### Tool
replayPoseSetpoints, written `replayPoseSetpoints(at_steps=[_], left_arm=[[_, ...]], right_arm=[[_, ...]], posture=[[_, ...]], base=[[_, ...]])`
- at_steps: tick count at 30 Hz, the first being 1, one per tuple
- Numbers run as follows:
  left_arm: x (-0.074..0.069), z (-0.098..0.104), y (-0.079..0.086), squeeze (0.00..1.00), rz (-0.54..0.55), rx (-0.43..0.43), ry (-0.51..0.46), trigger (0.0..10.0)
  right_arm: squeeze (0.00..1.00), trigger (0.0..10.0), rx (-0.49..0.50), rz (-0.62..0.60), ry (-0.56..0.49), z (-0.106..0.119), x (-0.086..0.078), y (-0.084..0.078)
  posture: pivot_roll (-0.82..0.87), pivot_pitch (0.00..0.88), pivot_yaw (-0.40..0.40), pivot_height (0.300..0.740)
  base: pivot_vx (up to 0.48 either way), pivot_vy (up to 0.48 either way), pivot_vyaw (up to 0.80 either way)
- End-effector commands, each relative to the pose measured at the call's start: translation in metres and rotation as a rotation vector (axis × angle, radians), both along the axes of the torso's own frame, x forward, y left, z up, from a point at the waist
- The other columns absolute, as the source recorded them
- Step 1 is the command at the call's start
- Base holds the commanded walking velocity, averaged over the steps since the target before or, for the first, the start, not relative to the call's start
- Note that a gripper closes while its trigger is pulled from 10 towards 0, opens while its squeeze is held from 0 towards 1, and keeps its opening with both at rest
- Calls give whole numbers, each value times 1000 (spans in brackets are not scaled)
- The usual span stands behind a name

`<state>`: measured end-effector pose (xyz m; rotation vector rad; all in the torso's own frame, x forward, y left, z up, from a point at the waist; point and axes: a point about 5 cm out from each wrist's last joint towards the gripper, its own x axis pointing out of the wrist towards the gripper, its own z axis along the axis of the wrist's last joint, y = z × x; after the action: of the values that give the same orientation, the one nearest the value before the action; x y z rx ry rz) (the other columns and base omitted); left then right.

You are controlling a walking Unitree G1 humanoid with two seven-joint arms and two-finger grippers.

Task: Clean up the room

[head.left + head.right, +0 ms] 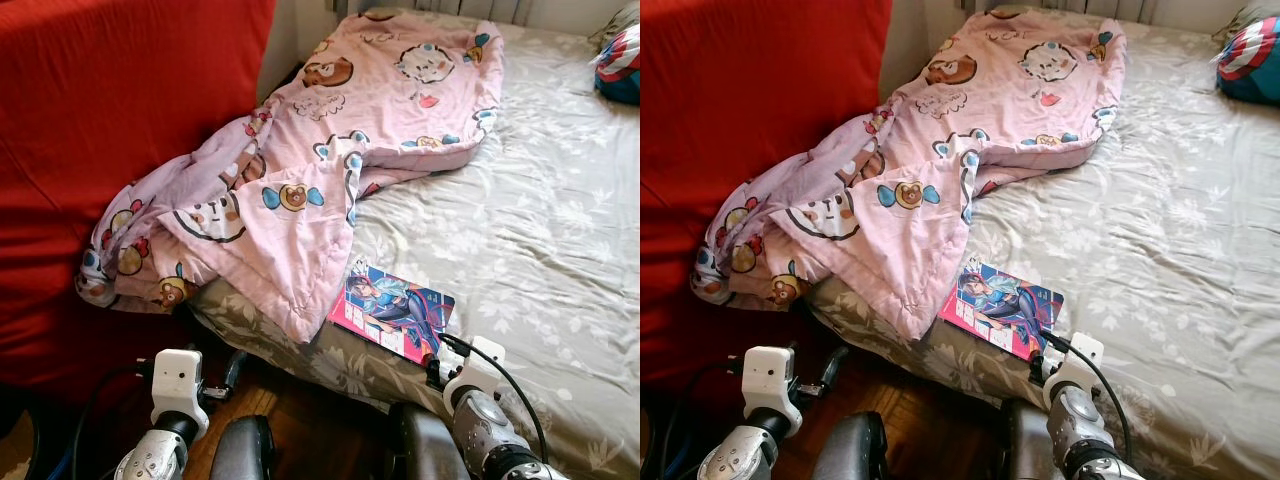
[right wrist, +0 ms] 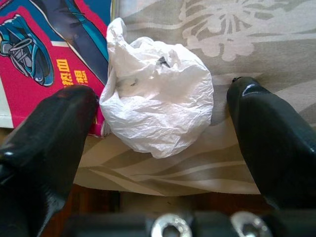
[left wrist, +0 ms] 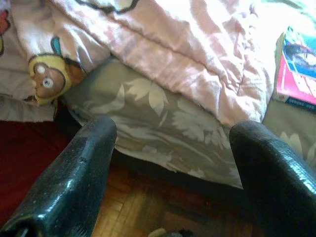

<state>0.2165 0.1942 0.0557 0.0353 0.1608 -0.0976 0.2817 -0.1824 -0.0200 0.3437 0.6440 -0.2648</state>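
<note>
I judge I'm at the pick-up step: my right gripper point(image 2: 158, 143) sits at the near edge of the bed point(image 1: 520, 230), fingers spread wide with one crumpled white wad point(image 2: 157, 103) between them but not gripped, so the next move calls for closing on it without snagging the one magazine point(image 1: 392, 308) it touches. My left gripper point(image 3: 173, 163) hangs wide open and empty over the wood floor point(image 3: 148, 207), just short of that edge. Farther back I count one pink blanket point(image 1: 330, 140) spilling off the left edge and one round cushion point(image 1: 618, 62) at the far right corner.
</note>
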Motion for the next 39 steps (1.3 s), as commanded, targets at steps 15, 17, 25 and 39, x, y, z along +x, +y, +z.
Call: replayPoseSetpoints(at_steps=[15,17,25,39], left_arm=[[-4,-6,1,0,14,22,43,10000],[-2,-5,1,0,16,23,39,10000],[1,-6,0,0,12,32,34,10000],[18,-6,-2,0,16,49,13,10000]], right_arm=[[0,0,8,63,46,-13,-14,9],[0,0,2,68,50,-14,-15,9],[0,0,-7,77,54,-14,-15,8],[0,0,-18,79,44,-11,-11,6]], posture=[[116,170,12,606],[115,164,12,606],[110,135,10,606],[98,83,2,606]], base=[[0,0,0],[0,0,0],[0,0,0],[0,0,0]])
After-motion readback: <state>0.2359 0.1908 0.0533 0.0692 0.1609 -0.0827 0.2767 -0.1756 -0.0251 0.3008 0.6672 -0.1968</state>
